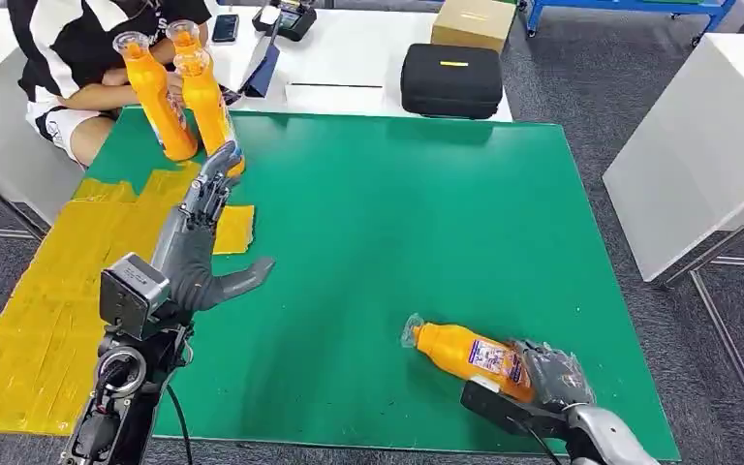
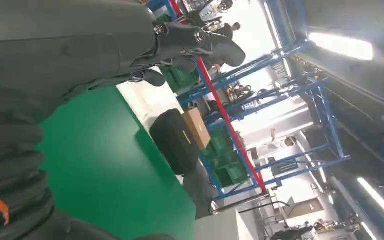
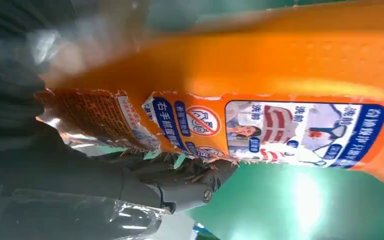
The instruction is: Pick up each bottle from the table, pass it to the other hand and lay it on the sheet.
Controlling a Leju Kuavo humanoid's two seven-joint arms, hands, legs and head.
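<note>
An orange bottle (image 1: 460,351) with a printed label lies on the green table top (image 1: 397,213) at the near right, cap pointing left. My right hand (image 1: 550,378), under a clear plastic cover, grips its base end. The right wrist view shows the bottle (image 3: 280,65) close up with my fingers (image 3: 170,187) wrapped against the label. My left hand (image 1: 203,242) hovers over the near left of the table with fingers stretched out, holding nothing. Three more orange bottles (image 1: 155,97) (image 1: 205,102) stand at the far left corner. The yellow sheet (image 1: 48,310) covers the table's left side.
A person (image 1: 77,48) sits behind the far left corner, arms close to the standing bottles. A black case (image 1: 450,79) and a cardboard box (image 1: 473,21) rest on the white table behind. Another white table (image 1: 707,136) stands to the right.
</note>
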